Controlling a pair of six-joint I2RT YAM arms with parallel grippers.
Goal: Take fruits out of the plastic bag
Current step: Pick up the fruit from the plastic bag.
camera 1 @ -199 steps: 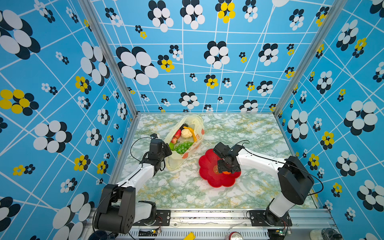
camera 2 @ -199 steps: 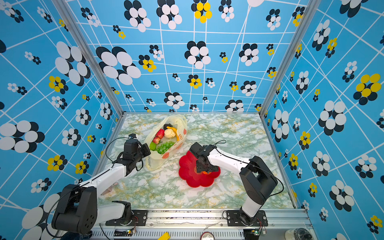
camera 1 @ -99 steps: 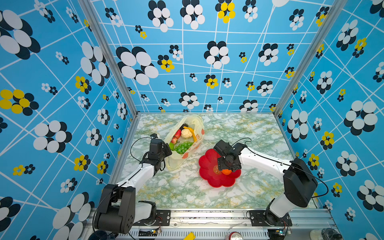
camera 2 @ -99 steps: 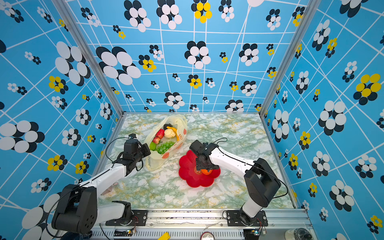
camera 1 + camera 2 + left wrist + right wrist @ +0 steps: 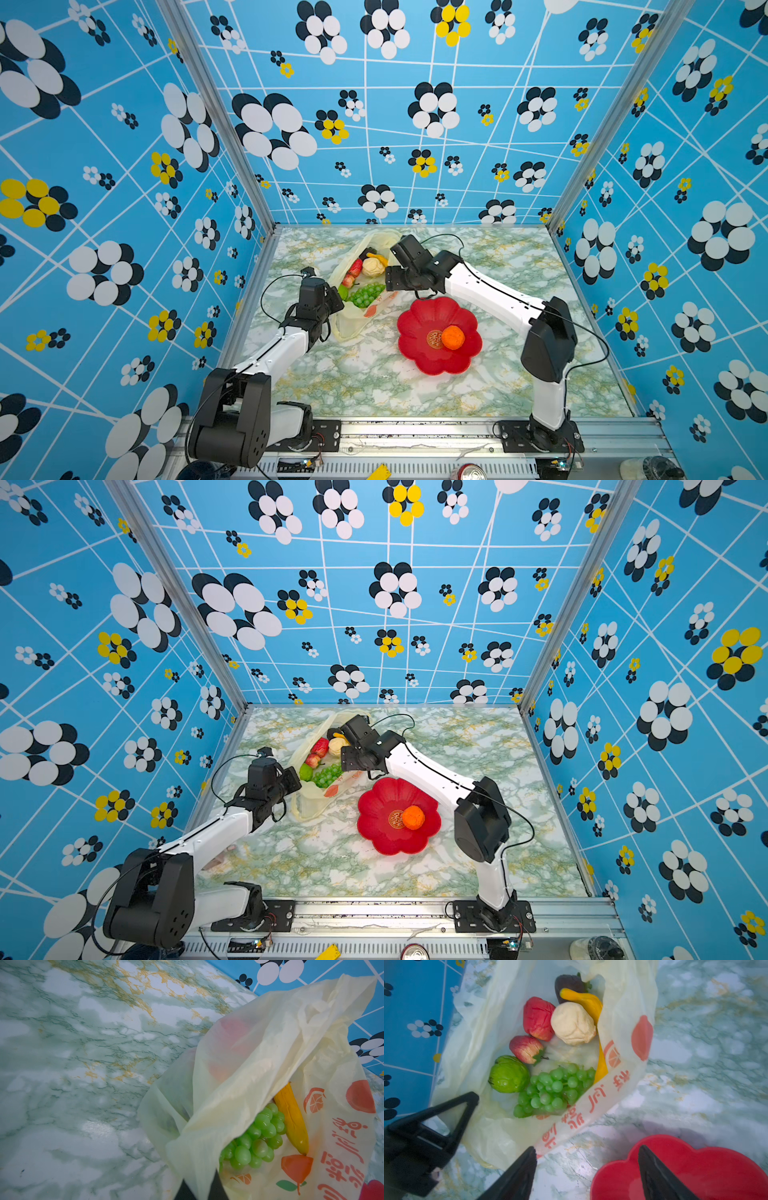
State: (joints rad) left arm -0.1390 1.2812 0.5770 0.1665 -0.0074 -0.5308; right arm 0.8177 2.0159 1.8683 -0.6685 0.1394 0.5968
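Right wrist view shows the right pincer (image 5: 586,1148) wide open, with nothing between its two black fingers (image 5: 517,1176). One finger shows in front of the printed edge of the plastic bag (image 5: 500,1136). The other shows in front of the rim of the red flower-shaped plate (image 5: 695,1163).

The bag lies just ahead of this pincer on the marble table (image 5: 706,1059). Its mouth is spread open and faces up. Inside, closest to the pincer, is the green grape bunch (image 5: 552,1088), touching the bumpy green fruit (image 5: 508,1074). A bit farther in sits the little red strawberry (image 5: 526,1049). Next comes a bigger red fruit (image 5: 538,1018) touching the cream piece (image 5: 572,1023). Farthest from the pincer is the dark purple piece (image 5: 568,982), with one tip of the yellow banana (image 5: 583,999) in front of it. The banana runs long-ways down the printed side of the bag, from the dark piece toward the grapes.

Across the bag, the left pincer (image 5: 199,1188) is closed tight on the bag's thin edge and lifts it. In both top views the bag's long way runs from the left pincer off toward the back wall (image 5: 415,124). The orange (image 5: 453,337) lies alone in the plate, well apart from both pincers.
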